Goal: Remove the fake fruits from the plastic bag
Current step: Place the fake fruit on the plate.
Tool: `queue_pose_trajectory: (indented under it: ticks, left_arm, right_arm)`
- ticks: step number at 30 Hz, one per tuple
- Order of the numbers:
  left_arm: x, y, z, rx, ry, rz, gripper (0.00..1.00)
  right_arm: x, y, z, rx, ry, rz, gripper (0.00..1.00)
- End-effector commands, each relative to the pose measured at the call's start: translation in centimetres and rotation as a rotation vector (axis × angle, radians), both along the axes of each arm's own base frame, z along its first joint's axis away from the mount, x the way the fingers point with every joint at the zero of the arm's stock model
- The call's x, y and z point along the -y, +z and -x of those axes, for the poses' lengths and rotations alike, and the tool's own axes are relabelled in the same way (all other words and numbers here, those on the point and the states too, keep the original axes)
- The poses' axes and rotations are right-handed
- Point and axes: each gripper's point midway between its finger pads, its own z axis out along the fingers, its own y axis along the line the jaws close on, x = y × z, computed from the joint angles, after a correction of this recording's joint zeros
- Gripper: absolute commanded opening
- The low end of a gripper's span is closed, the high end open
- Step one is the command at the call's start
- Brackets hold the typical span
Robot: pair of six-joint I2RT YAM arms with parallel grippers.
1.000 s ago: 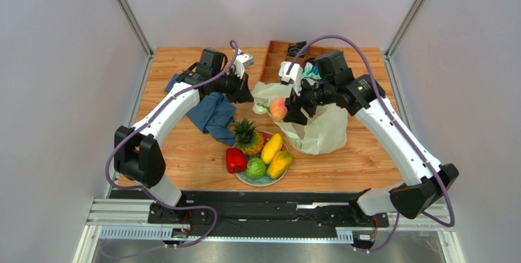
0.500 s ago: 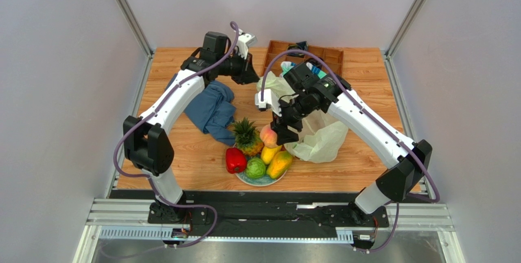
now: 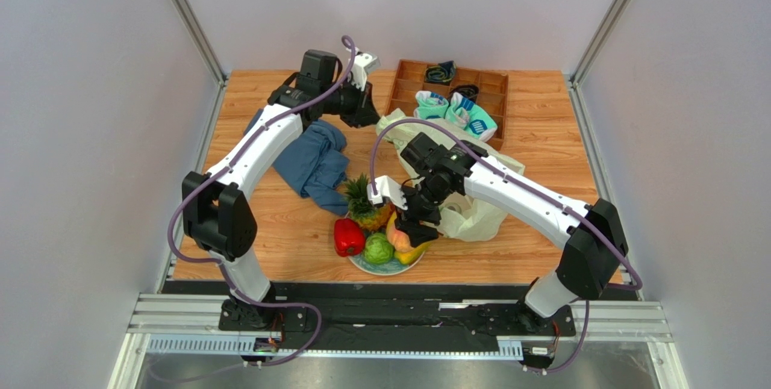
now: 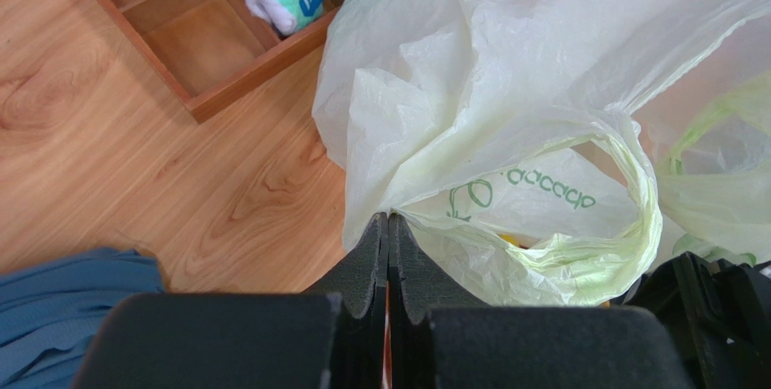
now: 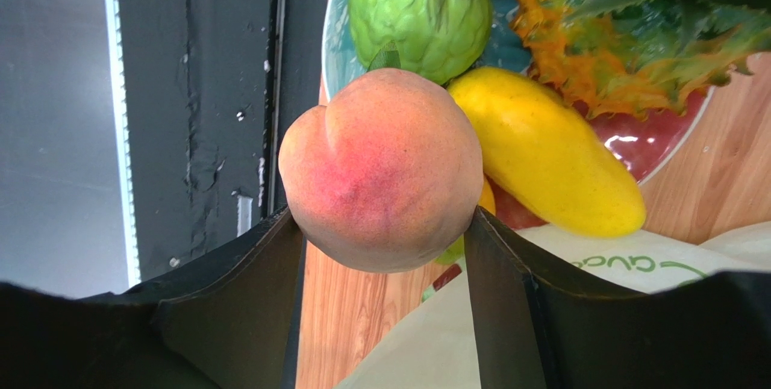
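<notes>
The pale yellow-green plastic bag (image 3: 484,204) lies crumpled right of centre. My left gripper (image 3: 373,118) is shut on the bag's edge (image 4: 471,91), pinching it at the fingertips (image 4: 389,219). My right gripper (image 3: 412,226) is shut on the pink-orange peach (image 5: 382,168), holding it just above the near side of the teal plate (image 3: 391,268). On the plate lie the pineapple (image 3: 364,197), red pepper (image 3: 348,237), green bumpy fruit (image 3: 378,248) and yellow mango (image 5: 543,159). The bag's inside is partly visible.
A blue cloth (image 3: 312,165) lies crumpled left of the plate. A wooden divided tray (image 3: 493,82) with teal-and-white socks (image 3: 457,111) stands at the back. The plate sits close to the table's near edge and the black rail (image 3: 389,294).
My right gripper has carried the peach from the bag's mouth forward and down to the plate. The left gripper has kept its hold on the bag and shifted slightly back.
</notes>
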Motion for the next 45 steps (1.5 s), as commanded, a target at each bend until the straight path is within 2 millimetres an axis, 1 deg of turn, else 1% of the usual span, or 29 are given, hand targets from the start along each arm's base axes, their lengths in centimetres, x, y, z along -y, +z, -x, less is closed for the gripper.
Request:
queue_pose_trajectory:
  ticks: [1,2,4,5,8,11,14,16,17,25,27,28,30,31,32,33,34,35,37,38,39,40,41,42,43,44,45]
  left_arm:
    - [-0.6,1.7,0.9,0.063,-0.008,-0.007,0.0]
    - [-0.7,1.7,0.9,0.063,-0.007,-0.008,0.0]
    - [-0.8,2.0,1.0,0.071,-0.003,-0.008,0.0]
    - [-0.9,2.0,1.0,0.074,-0.003,-0.012,0.0]
    - [-1.1,2.0,1.3,0.081,-0.004,-0.023,0.0]
    - [-1.3,1.7,1.6,0.077,-0.004,-0.027,0.0]
    - [-1.2,1.4,1.7,0.068,-0.011,-0.024,0.0]
    - [-1.1,1.2,1.8,0.063,-0.014,-0.022,0.0]
    - [-1.1,1.3,1.7,0.062,-0.012,-0.022,0.0]
    - [-1.0,1.2,2.0,0.053,-0.021,-0.015,0.0]
    - [-1.0,1.1,1.9,0.05,-0.021,-0.017,0.0]
    - [-0.9,1.2,1.9,0.053,-0.024,-0.015,0.0]
    - [-0.8,1.4,1.8,0.053,-0.022,-0.01,0.0]
    - [-0.8,1.5,1.7,0.053,-0.018,-0.005,0.0]
    - [-0.8,1.5,1.6,0.055,-0.016,-0.002,0.0]
    - [-0.7,1.5,1.6,0.054,-0.016,-0.001,0.0]
    - [-0.6,1.8,1.6,0.057,-0.016,0.009,0.0]
    - [-0.7,1.8,1.7,0.055,-0.014,0.009,0.0]
    - [-0.8,1.9,1.7,0.06,-0.009,0.011,0.0]
    - [-0.8,2.3,1.8,0.064,-0.005,0.015,0.0]
    - [-0.8,2.5,1.8,0.064,-0.005,0.016,0.0]
    - [-0.6,3.7,1.6,0.083,-0.007,0.034,0.0]
    - [-0.2,3.9,1.1,0.084,-0.011,0.042,0.0]
    - [0.1,4.6,0.5,0.098,-0.017,0.052,0.0]
    - [0.7,7.9,-0.3,0.142,-0.013,0.096,0.0]
    - [1.3,7.7,-1.6,0.137,-0.013,0.095,0.0]
    - [1.5,9.0,-2.4,0.167,-0.01,0.107,0.0]
  right_arm:
    - [-2.5,1.2,-1.7,0.09,-0.031,-0.106,0.44]
    - [-2.9,1.4,-2.0,0.107,-0.034,-0.125,0.44]
    - [-3.2,1.2,-2.2,0.12,-0.045,-0.127,0.45]
    - [-3.5,1.3,-2.7,0.141,-0.053,-0.136,0.46]
    - [-3.6,0.6,-2.7,0.135,-0.049,-0.12,0.54]
    - [-3.3,-0.1,-2.3,0.12,-0.029,-0.093,0.62]
    - [-3.0,-0.6,-2.5,0.119,-0.051,-0.07,0.69]
    - [-3.2,-0.5,-2.7,0.127,-0.059,-0.077,0.94]
    - [-3.1,-0.6,-2.7,0.128,-0.06,-0.069,1.0]
    - [-3.0,-0.6,-3.0,0.134,-0.078,-0.06,1.0]
    - [-2.6,-0.4,-3.2,0.148,-0.086,-0.042,1.0]
    - [-2.5,0.3,-3.5,0.166,-0.09,-0.045,1.0]
    - [-1.3,1.0,-3.6,0.183,-0.099,-0.009,1.0]
    - [-0.8,2.2,-3.6,0.207,-0.105,-0.024,1.0]
    - [0.2,2.8,-4.3,0.223,-0.145,-0.019,1.0]
    - [0.7,3.6,-4.8,0.234,-0.183,-0.034,1.0]
    - [1.2,4.7,-5.2,0.239,-0.235,-0.056,1.0]
    - [2.0,6.9,-6.4,0.283,-0.303,-0.108,1.0]
    - [3.0,9.6,-7.7,0.347,-0.39,-0.168,1.0]
    - [4.0,12.3,-9.3,0.43,-0.494,-0.22,1.0]
    - [4.5,13.6,-10.2,0.483,-0.547,-0.241,1.0]
    - [5.1,14.8,-11.2,0.539,-0.608,-0.263,1.0]
    - [6.5,17.2,-13.7,0.657,-0.732,-0.297,1.0]
    - [7.4,18.6,-14.4,0.702,-0.786,-0.334,1.0]
    - [8.7,19.6,-15.7,0.75,-0.859,-0.343,1.0]
    - [11.2,21.1,-17.7,0.793,-0.988,-0.378,1.0]
    - [12.5,21.5,-18.9,0.804,-1.052,-0.382,1.0]
